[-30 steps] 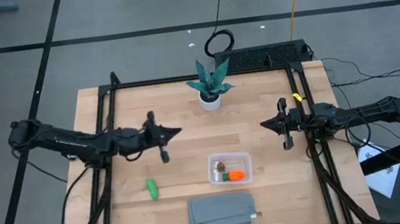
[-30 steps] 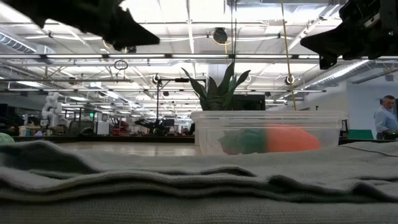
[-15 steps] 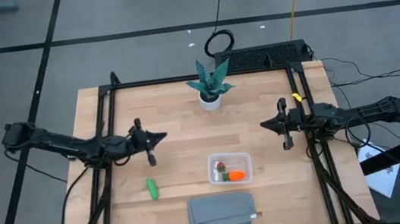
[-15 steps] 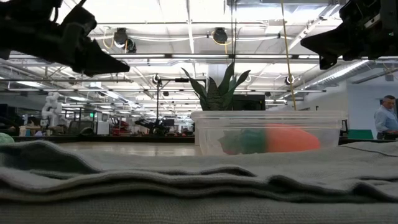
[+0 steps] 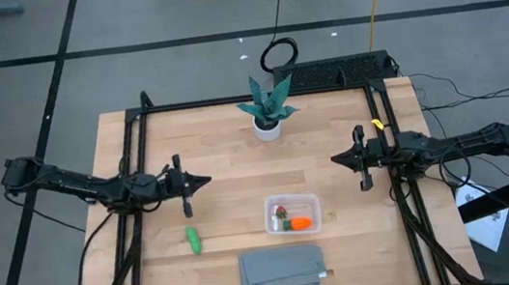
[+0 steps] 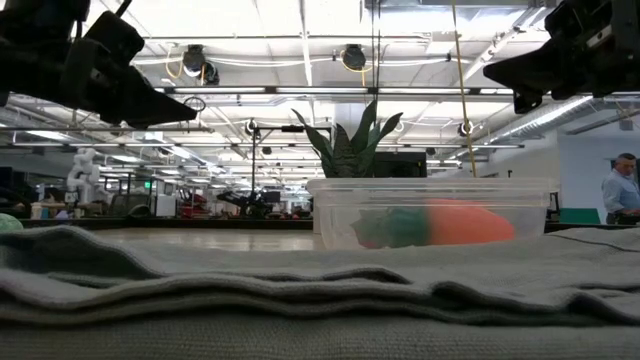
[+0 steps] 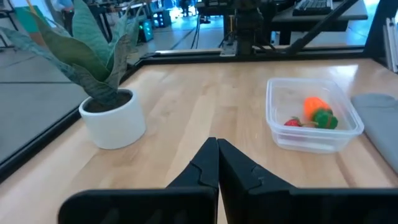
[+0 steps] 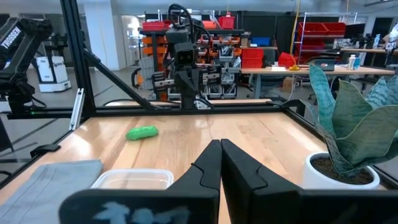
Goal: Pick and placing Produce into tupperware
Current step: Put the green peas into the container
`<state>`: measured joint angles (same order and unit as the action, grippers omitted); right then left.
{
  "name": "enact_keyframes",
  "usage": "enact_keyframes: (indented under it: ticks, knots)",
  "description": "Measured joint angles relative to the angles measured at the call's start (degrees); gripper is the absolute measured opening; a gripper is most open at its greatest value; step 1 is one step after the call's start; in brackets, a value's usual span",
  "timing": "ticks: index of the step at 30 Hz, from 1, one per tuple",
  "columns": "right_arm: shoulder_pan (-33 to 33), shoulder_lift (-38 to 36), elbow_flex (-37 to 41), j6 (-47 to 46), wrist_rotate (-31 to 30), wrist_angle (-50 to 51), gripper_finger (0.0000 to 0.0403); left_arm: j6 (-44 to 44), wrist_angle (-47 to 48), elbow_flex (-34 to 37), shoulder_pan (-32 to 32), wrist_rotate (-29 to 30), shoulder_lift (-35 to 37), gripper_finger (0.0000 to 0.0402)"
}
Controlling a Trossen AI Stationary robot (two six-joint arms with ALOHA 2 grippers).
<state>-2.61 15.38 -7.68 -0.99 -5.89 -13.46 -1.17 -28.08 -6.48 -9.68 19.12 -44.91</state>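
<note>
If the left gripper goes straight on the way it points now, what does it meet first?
Probably the right gripper, which faces the left gripper across bare table; the tupperware and the plant pot lie to either side of the line. Height is uncertain.

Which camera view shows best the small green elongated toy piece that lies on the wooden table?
The right wrist view: the small green elongated toy piece lies unobstructed there, its shape clear. The high view shows it tiny, left of the clear plastic box. The low view catches only a green sliver at the picture's edge. The left wrist view misses it.
</note>
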Motion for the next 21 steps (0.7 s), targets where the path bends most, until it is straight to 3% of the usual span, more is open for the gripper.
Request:
enact_keyframes:
  ticks: [7,12,21]
  knots:
    - [0.0,-1.71,0.0,-1.17,-0.01,0.02,0.0,-3.35,0.05,0.0,-0.01,0.12,1.21,0.0]
    - [-0.02,-4.87,-0.02,-1.34,0.0,2.43,0.0,-4.5,2.99,0.0,-1.65,0.43,6.14,0.0]
    - [-0.02,-6.05,-0.02,-1.58,0.0,5.14,0.0,-1.24,8.84,0.0,-2.83,-0.47,9.74,0.0]
